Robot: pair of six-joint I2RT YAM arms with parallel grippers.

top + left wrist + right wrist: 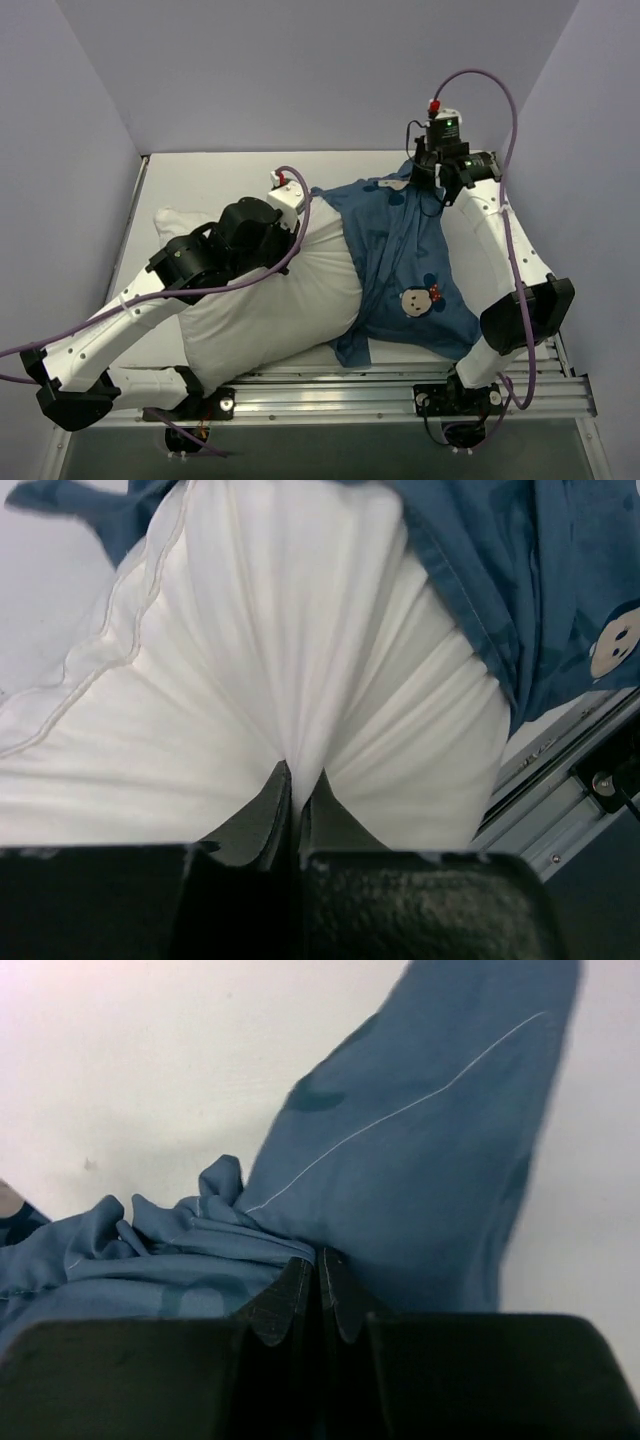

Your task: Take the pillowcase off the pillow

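From above, the white pillow (275, 310) lies across the counter (215, 175). Its left part is bare and its right end sits inside the blue pillowcase (405, 250), which spreads to the right with a mouse face (422, 298) showing. The left arm (150, 300) reaches over the bare pillow. The right arm (490, 240) reaches to the pillowcase's far corner.

In the left wrist view, the left hand (298, 780) is pressed together on a pinch of the pillow's white cloth, and folds fan out from its fingers. The pillowcase's hem crosses the upper right, and a metal rail (540, 810) shows at the lower right.

In the right wrist view, the right hand (318, 1265) is pressed together on bunched blue pillowcase cloth, with a wide flap running up and to the right over the white counter.
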